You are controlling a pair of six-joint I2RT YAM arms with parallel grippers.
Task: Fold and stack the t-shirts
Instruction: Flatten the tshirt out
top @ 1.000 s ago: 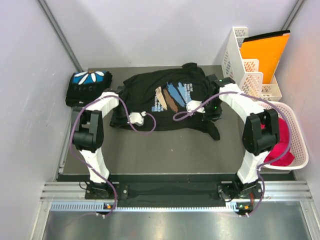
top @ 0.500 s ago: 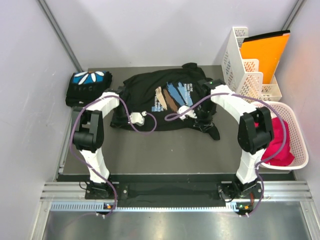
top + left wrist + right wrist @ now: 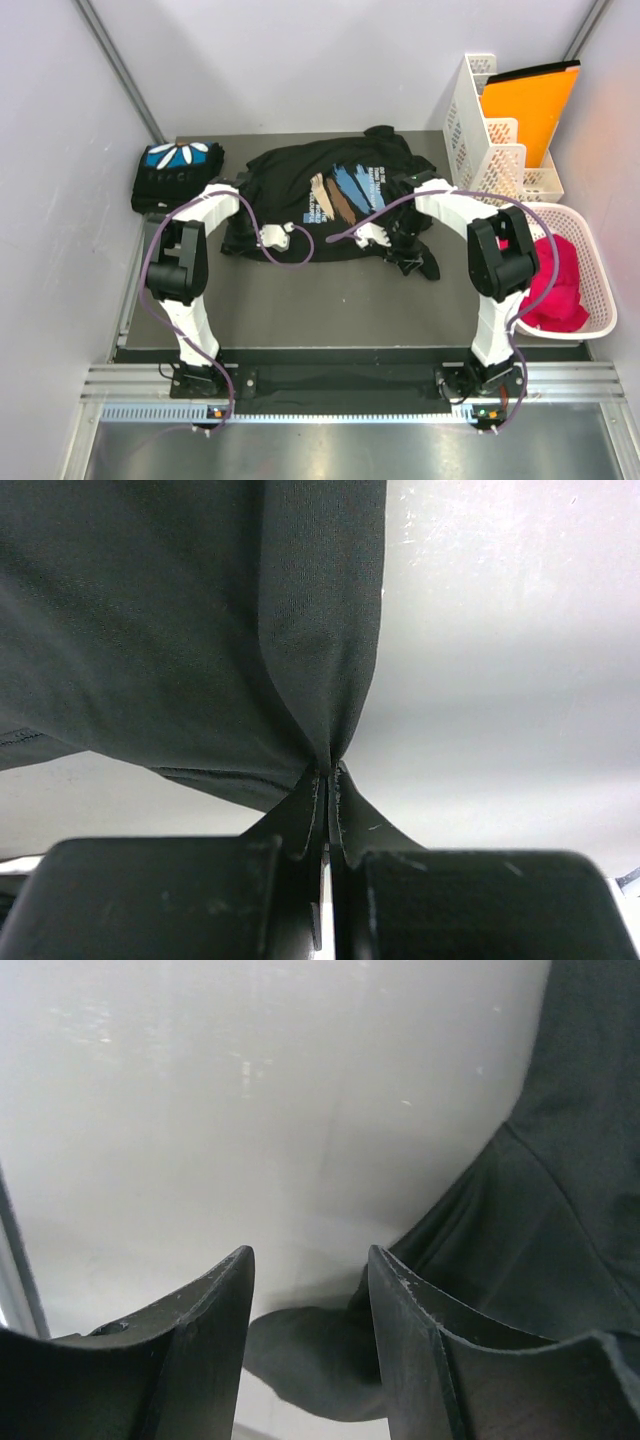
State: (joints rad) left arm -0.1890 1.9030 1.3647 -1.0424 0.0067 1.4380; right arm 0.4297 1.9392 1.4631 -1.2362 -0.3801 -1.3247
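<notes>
A black t-shirt [image 3: 330, 195] with blue-and-tan brush strokes and white text lies spread face up in the middle of the table. My left gripper [image 3: 264, 239] is at its lower left hem, shut on a pinch of black cloth [image 3: 200, 630] that rises from the fingertips [image 3: 328, 772]. My right gripper [image 3: 390, 242] hovers over the shirt's lower right part, open, and nothing is between its fingers [image 3: 310, 1260]; a dark sleeve tip [image 3: 320, 1350] lies on the table under them. A second t-shirt [image 3: 177, 170], black with blue and white petals, sits folded at the back left.
A white rack [image 3: 490, 130] holding an orange folder [image 3: 525, 110] stands at the back right. A white basket [image 3: 590, 300] with pink cloth [image 3: 555, 285] sits at the right edge. Walls close in on both sides. Bare grey table [image 3: 330, 300] lies in front of the shirt.
My right arm has swung left and nearer, bringing its gripper from the shirt's right side to its lower right part. The left arm has kept still, gripping the hem.
</notes>
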